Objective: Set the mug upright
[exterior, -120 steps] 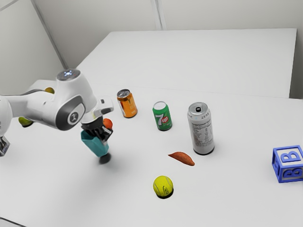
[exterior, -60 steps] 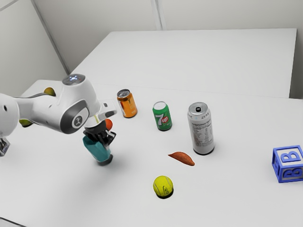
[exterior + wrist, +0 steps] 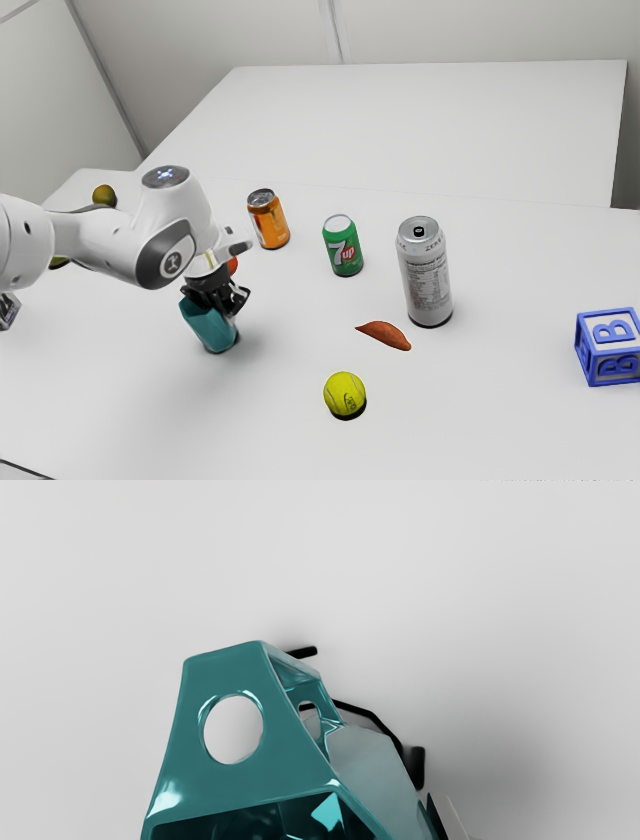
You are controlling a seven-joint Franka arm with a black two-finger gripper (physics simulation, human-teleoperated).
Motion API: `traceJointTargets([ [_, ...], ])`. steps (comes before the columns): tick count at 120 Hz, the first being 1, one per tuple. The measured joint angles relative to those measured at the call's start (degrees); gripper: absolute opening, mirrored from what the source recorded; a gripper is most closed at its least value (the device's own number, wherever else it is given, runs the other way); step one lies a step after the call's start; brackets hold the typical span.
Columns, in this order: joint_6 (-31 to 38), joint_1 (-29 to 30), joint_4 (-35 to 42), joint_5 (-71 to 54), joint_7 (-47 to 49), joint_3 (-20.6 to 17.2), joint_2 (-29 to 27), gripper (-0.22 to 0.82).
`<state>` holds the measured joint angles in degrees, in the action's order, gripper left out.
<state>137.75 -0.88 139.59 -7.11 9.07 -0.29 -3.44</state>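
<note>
White table (image 3: pixel 480 410); hand (image 3: pixel 226 298) gripping tilted mug (image 3: pixel 208 325), partly hiding red thing (image 3: pixel 233 266).

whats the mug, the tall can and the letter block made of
Mug: glossy, likely glazed ceramic, possibly plastic; sharp white highlights on its teal walls.
Tall can: thin metal, probably aluminum, mild sheen; silvery rim and lid.
Letter block: painted wood or plastic, can't tell; blue edges framing pale faces.
</note>
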Motion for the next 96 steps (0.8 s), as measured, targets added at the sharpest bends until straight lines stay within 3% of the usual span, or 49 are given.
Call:
traceJointTargets([
  [61, 0.2, -0.5, -0.1, 1.7, 0.0, -0.1, -3.6, 0.40],
  [96, -2.1, -0.9, -0.8, 2.0, -0.2, -0.2, -8.6, 0.53],
])
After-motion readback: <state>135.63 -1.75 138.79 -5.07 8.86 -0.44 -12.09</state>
